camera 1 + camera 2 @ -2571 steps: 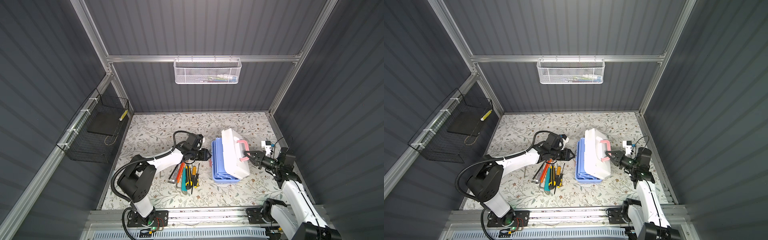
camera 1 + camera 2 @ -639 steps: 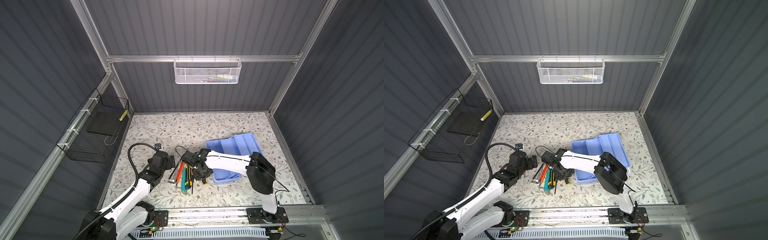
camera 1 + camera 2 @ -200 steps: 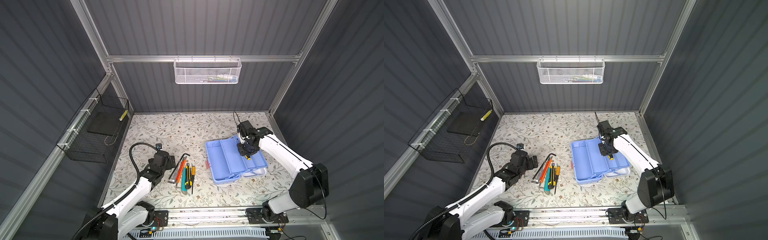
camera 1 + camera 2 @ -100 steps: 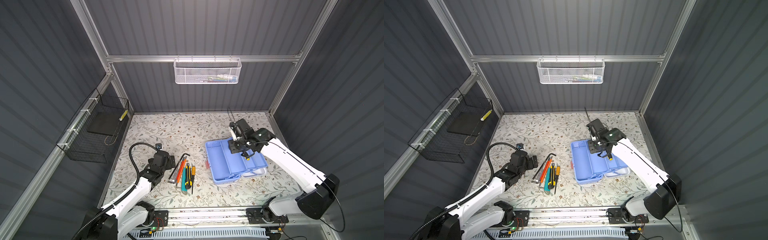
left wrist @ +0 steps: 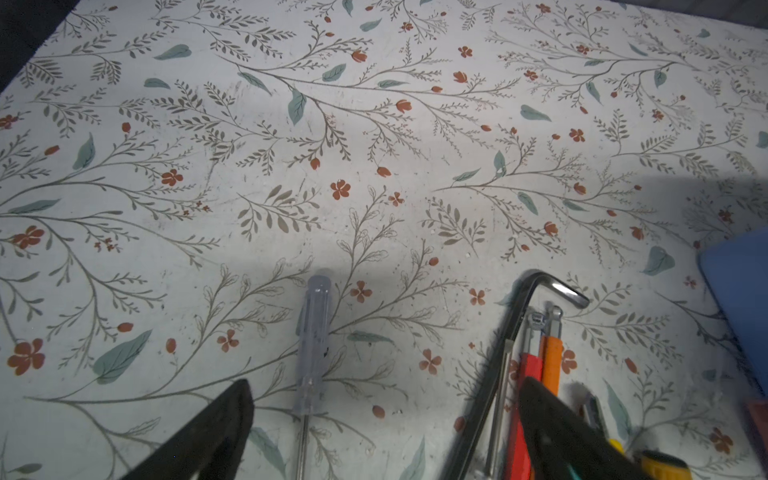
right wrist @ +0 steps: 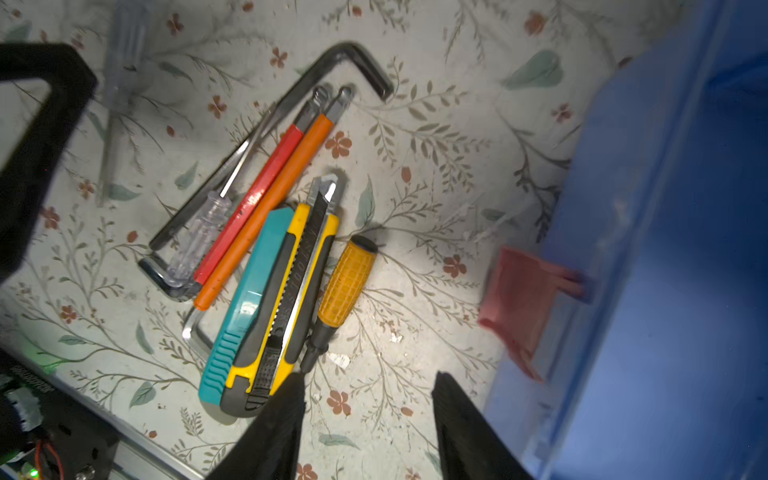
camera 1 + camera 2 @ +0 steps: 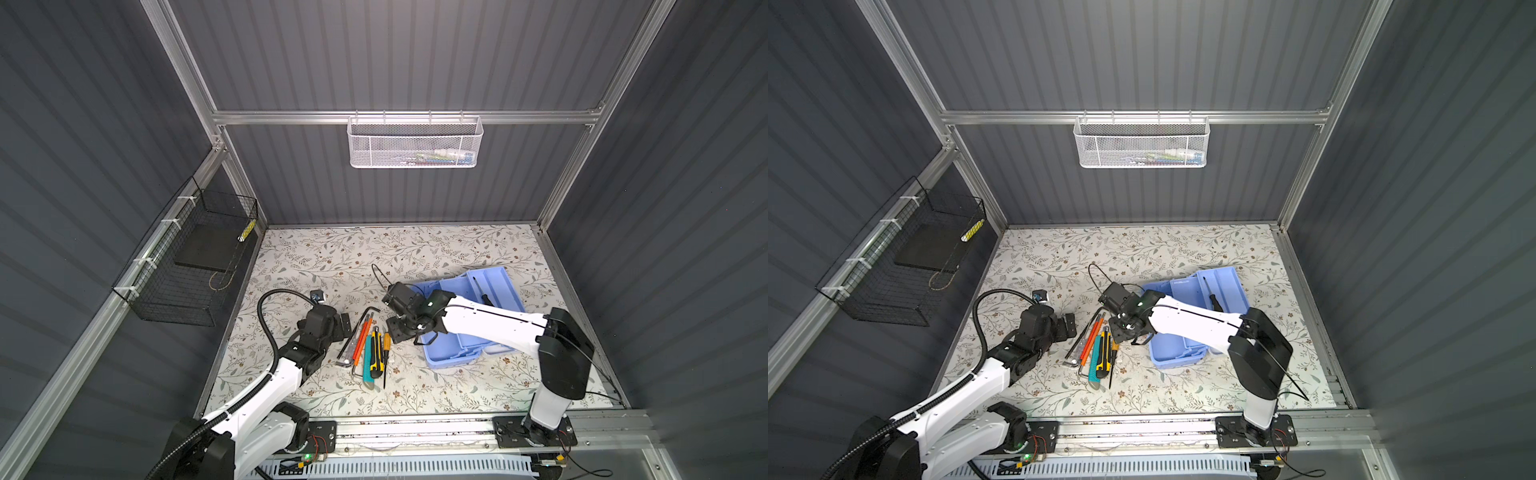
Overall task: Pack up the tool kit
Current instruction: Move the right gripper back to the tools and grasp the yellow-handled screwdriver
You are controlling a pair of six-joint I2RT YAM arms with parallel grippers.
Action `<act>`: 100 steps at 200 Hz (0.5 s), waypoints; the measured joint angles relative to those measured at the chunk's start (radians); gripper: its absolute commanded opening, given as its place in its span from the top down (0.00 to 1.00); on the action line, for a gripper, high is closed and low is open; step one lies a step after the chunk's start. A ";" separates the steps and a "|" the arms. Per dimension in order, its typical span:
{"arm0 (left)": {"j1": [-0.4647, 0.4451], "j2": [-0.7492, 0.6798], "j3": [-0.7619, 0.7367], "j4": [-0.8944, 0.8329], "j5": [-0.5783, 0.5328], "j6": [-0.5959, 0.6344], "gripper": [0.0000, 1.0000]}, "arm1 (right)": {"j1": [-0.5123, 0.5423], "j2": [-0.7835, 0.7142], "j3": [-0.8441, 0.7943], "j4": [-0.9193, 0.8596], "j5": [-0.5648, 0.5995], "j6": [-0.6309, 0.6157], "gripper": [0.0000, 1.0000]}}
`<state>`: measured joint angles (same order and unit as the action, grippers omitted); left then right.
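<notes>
Because the right claw (image 7: 401, 328) hangs parted and empty over the crowded small hand tools (image 7: 370, 349) in a top view, a careless descent could scatter them beside the open light-blue plastic tool box (image 7: 498, 276) on the floral bench (image 7: 332, 257). In the left wrist view, the left claw (image 5: 384, 386) gapes wide, holding nothing. In the right wrist view, the ribbed yellow-handled screwdriver (image 6: 349, 274) lies just beside the yellow-and-black utility knife (image 6: 291, 291); a pinch might drag both.
</notes>
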<state>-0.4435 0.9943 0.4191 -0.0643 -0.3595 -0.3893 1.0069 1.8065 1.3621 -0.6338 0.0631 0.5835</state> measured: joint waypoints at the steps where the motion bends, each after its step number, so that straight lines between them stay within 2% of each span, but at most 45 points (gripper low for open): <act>1: 0.000 0.000 0.000 0.000 0.000 0.000 0.01 | 0.001 0.003 0.000 0.000 0.000 0.002 0.46; 60: 0.000 -0.010 -0.003 0.013 0.018 0.001 0.01 | 0.034 0.104 0.043 0.009 -0.005 0.023 0.46; 100: 0.000 0.009 0.050 -0.032 0.003 0.032 0.01 | 0.034 0.160 0.091 0.006 -0.005 0.022 0.46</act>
<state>-0.4435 1.0035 0.4694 -0.0967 -0.3561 -0.3576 1.0412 1.9667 1.4532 -0.6281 0.0582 0.6056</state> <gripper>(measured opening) 0.995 0.542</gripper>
